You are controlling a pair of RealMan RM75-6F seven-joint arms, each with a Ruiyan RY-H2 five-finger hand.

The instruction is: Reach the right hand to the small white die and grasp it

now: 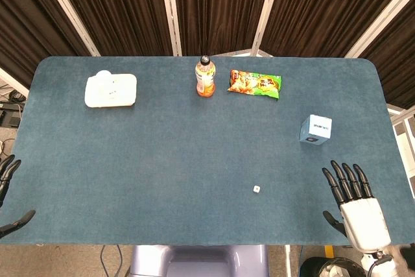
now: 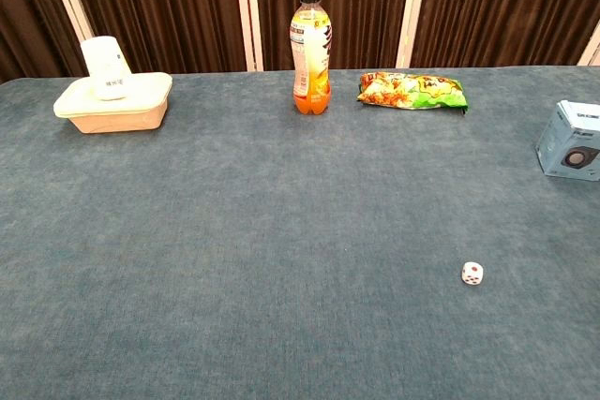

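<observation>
While its dark fingers point(image 1: 343, 180) point up the table, spread apart and holding nothing, the white-backed right hand point(image 1: 355, 207) sits over the near right corner of the blue felt-covered table point(image 1: 168, 154). The small white die point(image 1: 257, 189) lies on the cloth to the left of that hand, well apart from it; the chest view shows it alone on the felt with a red pip on one face point(image 2: 472, 274). Beyond the hand, near the right edge, stands a pale blue cardboard box point(image 1: 315, 128). Further back lie a green and orange snack packet point(image 1: 254, 84) and, just beside it, an upright orange drink bottle with a black cap point(image 1: 205, 77). A white lidded container point(image 1: 110, 89) sits at the far left. The left hand point(image 1: 8, 189) shows only at the near left edge, its dark fingers apart and empty.
</observation>
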